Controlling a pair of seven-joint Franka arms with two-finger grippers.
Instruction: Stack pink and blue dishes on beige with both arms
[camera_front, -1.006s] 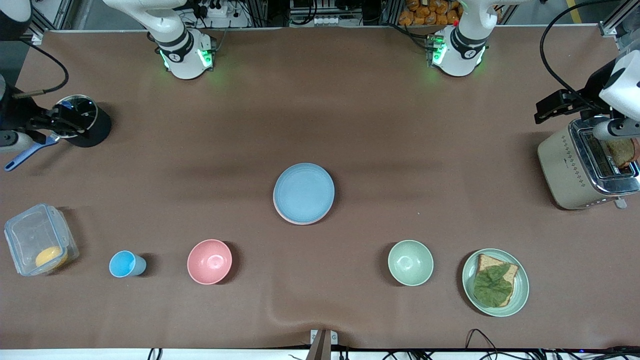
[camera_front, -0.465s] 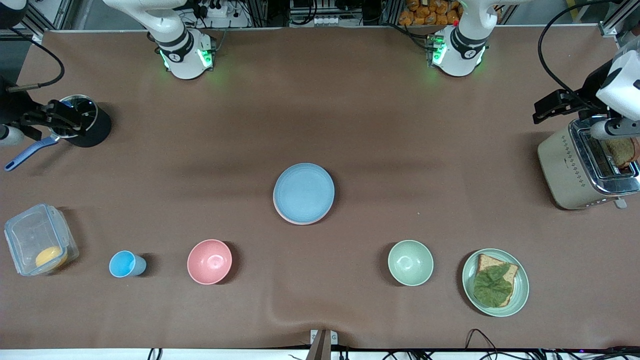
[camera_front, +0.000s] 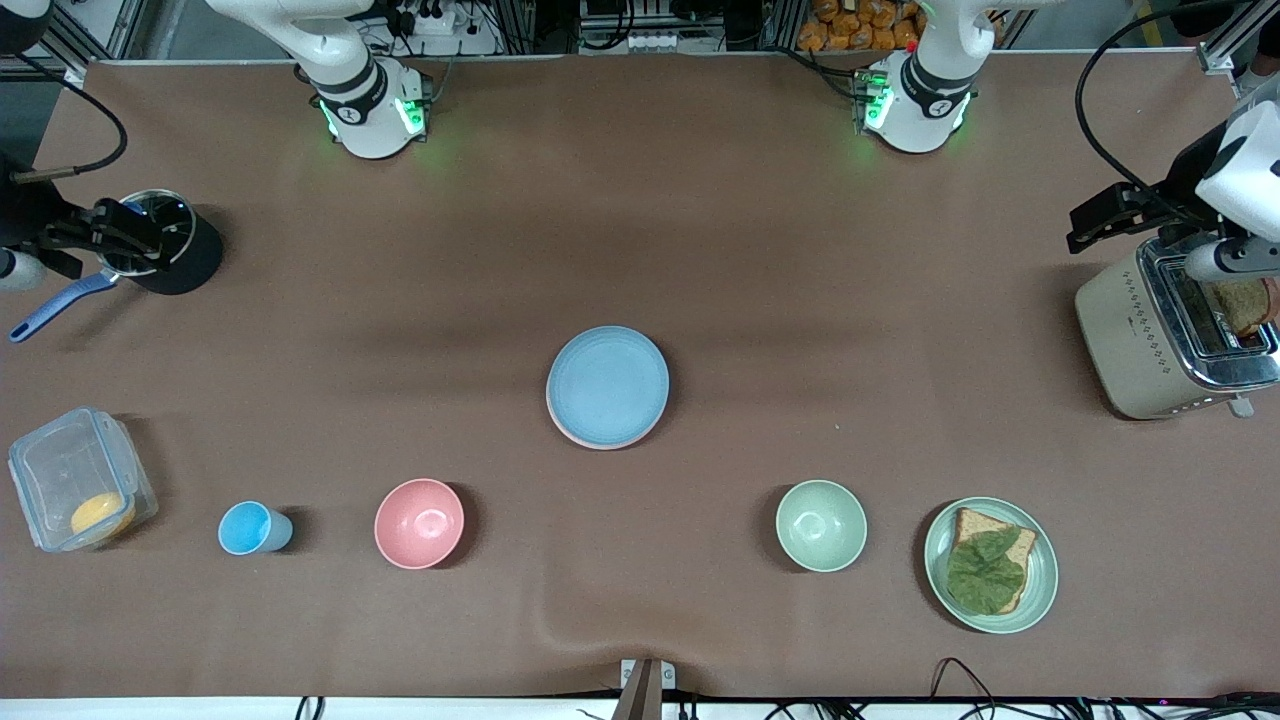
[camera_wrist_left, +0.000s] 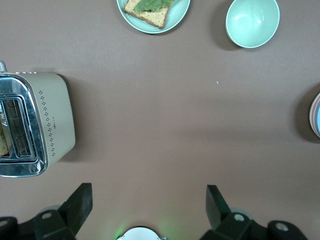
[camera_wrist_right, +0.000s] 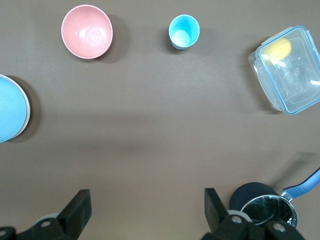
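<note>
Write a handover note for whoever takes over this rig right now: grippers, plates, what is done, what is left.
Left gripper: open, empty, up over the toaster's end of the table.
Right gripper: open, empty, up over the saucepan's end.
Plates: the flat round light blue plate lies on top of a stack at the table's middle; the pale pink plate's rim shows under it. The stack's edge shows layered in the left wrist view, but a beige plate cannot be made out.
Done: stacking looks finished.
Left: confirm the beige plate is at the bottom.
</note>
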